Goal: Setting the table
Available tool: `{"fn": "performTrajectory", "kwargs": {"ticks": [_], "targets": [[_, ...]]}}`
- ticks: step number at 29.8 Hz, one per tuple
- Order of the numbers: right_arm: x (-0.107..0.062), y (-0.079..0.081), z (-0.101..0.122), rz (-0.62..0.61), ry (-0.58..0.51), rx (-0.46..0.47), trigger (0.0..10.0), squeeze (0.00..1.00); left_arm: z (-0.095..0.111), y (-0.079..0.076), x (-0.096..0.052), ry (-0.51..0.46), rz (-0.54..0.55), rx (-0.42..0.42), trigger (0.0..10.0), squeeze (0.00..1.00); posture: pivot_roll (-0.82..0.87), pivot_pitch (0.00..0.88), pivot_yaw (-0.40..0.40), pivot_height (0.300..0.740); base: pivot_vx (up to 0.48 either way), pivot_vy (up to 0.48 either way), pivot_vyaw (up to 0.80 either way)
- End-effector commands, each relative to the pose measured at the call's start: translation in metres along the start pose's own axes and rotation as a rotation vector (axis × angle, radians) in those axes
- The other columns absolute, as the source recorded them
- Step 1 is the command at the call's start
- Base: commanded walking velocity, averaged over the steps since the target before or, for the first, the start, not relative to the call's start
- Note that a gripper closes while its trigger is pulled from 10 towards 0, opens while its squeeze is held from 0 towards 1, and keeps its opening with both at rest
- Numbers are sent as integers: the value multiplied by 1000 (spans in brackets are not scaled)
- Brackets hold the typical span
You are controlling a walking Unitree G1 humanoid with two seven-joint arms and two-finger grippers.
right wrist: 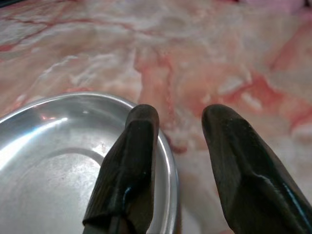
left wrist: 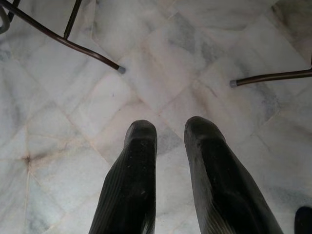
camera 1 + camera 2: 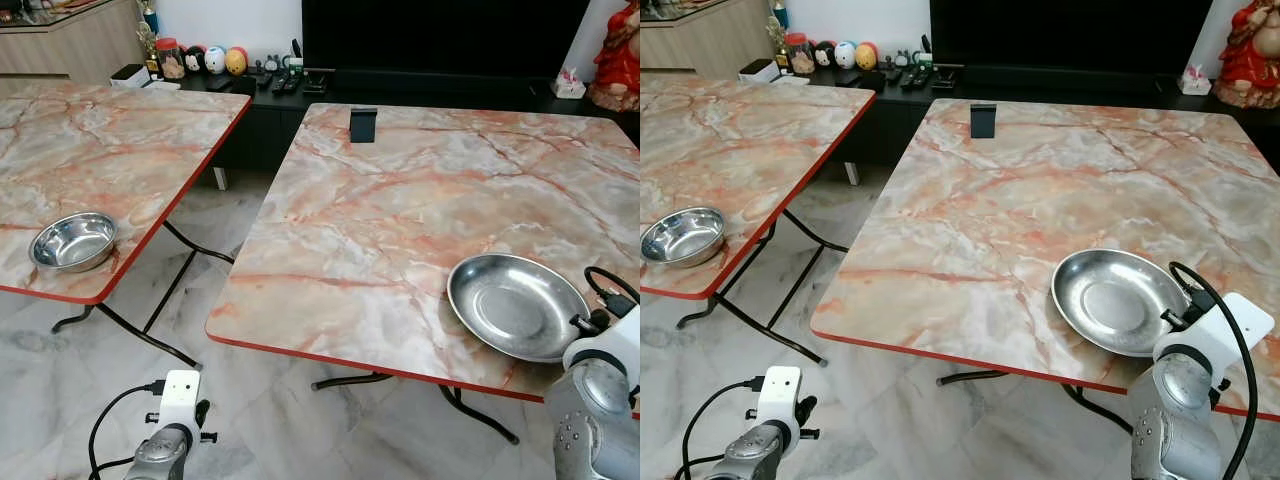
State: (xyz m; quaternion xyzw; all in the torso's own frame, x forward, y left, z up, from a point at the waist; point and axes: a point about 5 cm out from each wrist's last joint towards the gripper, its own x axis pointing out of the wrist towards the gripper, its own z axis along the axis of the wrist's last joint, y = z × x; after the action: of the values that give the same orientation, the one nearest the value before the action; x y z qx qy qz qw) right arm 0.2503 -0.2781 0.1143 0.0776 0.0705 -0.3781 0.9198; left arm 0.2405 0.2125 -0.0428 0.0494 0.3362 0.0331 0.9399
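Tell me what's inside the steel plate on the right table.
Nothing lies in the steel plate: its bare basin only reflects light. The right gripper hovers open at its rim, one finger over the edge, hiding a strip of the inside there.

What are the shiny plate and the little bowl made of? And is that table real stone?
The plate and bowl look like polished metal, likely steel: silvery, with bright reflections. The table has a pink marble pattern, but its thin red edge suggests a printed top, not stone.
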Motion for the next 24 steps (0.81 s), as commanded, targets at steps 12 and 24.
{"fn": "performTrajectory", "kwargs": {"ticks": [12, 24], "targets": [[-21, 50, 26, 494, -335, -74, 10000, 0, -1, 0, 0, 1, -4, -11, 10000, 0, -31, 0, 33, 740, 0, 0, 0], [-24, 70, 22, 671, -353, -91, 10000, 0, -3, 3, -1, 0, -1, -9, 10000, 0, -24, 0, 25, 740, 0, 0, 0]]}}
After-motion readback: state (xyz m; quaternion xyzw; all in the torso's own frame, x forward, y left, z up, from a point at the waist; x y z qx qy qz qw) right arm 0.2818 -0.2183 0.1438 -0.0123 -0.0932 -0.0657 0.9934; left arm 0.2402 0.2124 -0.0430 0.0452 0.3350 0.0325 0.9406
